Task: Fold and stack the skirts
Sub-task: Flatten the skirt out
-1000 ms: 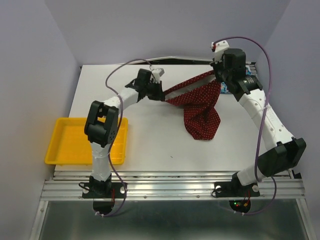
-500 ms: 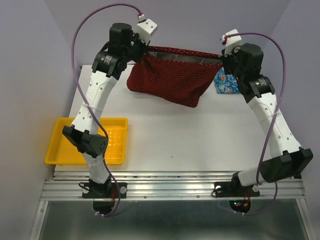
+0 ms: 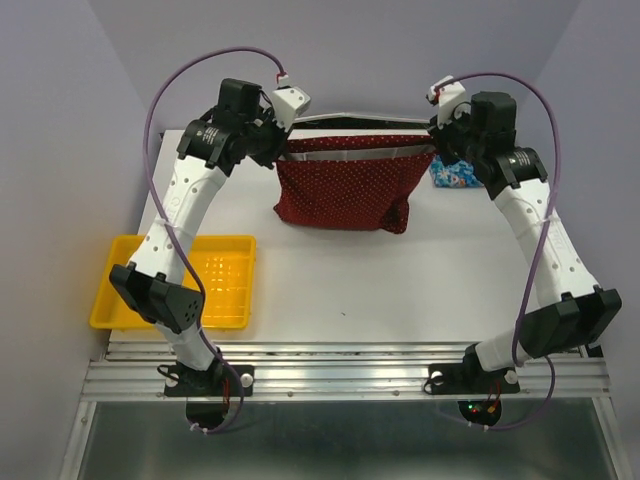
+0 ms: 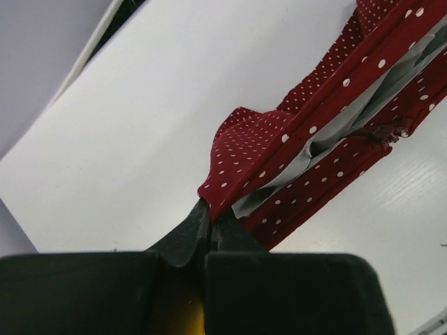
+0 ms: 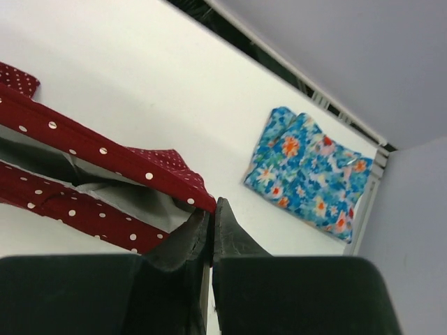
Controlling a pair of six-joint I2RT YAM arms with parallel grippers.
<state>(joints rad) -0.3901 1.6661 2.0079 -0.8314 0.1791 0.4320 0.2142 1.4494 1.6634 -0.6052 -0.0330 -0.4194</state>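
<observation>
The dark red dotted skirt (image 3: 345, 192) hangs stretched between my two grippers above the far part of the table, its grey-lined waistband taut at the top. My left gripper (image 3: 281, 152) is shut on the skirt's left waistband corner (image 4: 230, 188). My right gripper (image 3: 436, 143) is shut on the right waistband corner (image 5: 178, 174). The blue floral skirt (image 3: 458, 173) lies folded on the table at the far right, also in the right wrist view (image 5: 311, 174), beside my right gripper.
A yellow plastic tray (image 3: 130, 290) sits at the near left of the white table (image 3: 380, 280). Purple walls close in behind and on both sides. The table's far edge runs just behind the hanging skirt.
Both arms lifted the red skirt off the table and spread it wide. In the last half second the grippers came lower, so the skirt hangs straighter with its hem near the table.
</observation>
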